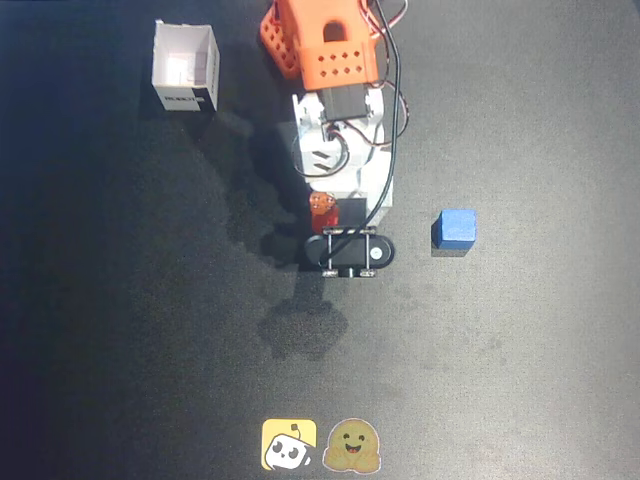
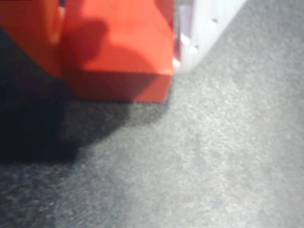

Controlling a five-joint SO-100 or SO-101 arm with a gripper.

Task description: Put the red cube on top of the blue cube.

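Note:
In the wrist view the red cube (image 2: 118,52) fills the upper left, resting on the dark mat. It sits between the orange finger (image 2: 28,33) on its left and the white finger (image 2: 204,23) on its right, and both are close to its sides. My gripper (image 2: 116,66) is closing on it. In the overhead view the gripper (image 1: 335,212) points down at the middle of the mat, and only a sliver of the red cube (image 1: 345,213) shows under the arm. The blue cube (image 1: 457,228) stands alone on the mat, well to the right of the gripper.
A white open box (image 1: 186,66) stands at the upper left of the overhead view. The arm's orange base (image 1: 320,45) is at the top centre. Two stickers (image 1: 322,445) lie at the bottom edge. The surface is a dark felt mat (image 1: 520,350).

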